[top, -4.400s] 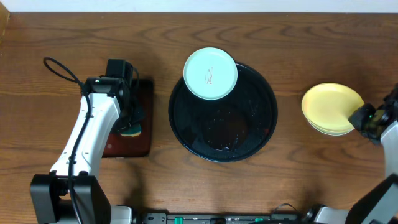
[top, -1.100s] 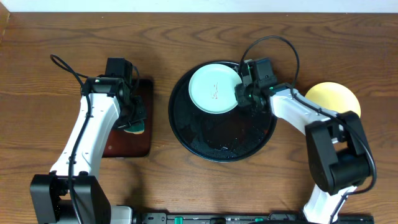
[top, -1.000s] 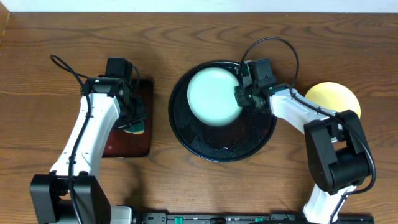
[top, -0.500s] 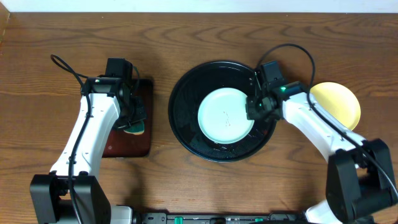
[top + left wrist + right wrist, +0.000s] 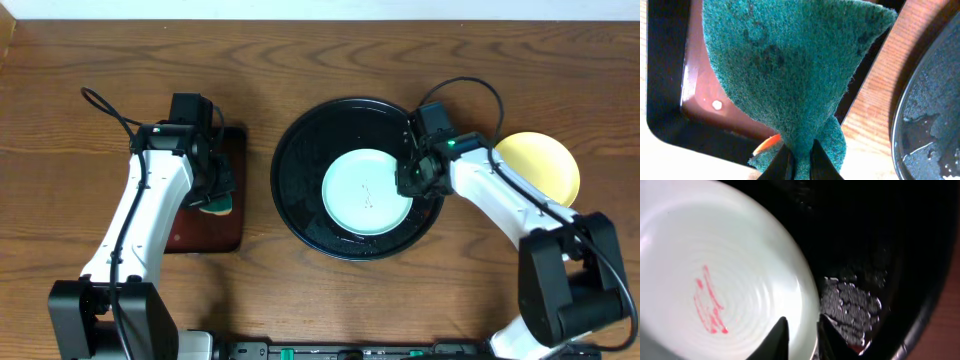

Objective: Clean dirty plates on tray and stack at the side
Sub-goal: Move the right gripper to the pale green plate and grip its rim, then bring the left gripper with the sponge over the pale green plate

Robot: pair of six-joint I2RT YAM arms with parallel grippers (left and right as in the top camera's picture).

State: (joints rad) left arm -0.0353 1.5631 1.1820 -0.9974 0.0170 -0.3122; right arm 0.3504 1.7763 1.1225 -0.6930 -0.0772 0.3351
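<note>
A pale mint-blue plate (image 5: 366,193) with reddish smears lies in the middle of the round black tray (image 5: 300,150). My right gripper (image 5: 409,182) is opening at the plate's right rim; the right wrist view shows the rim between the fingers (image 5: 802,332), the smears on the plate (image 5: 710,300) and the wet tray (image 5: 880,240). A yellow plate (image 5: 545,165) sits on the wood table to the right. My left gripper (image 5: 212,192) is shut on a green scouring pad (image 5: 790,65) over the red-brown tray (image 5: 205,232). The second mint-blue plate is not in view.
The rectangular red-brown tray (image 5: 700,107) has a dark rim. Water drops lie on the black tray's floor (image 5: 850,302). The wood table's back edge runs along the top of the overhead view.
My right arm came from the yellow plate at the right, took the mint-blue plate at the tray's far rim and drew it to the tray's middle. The left arm has not moved.
</note>
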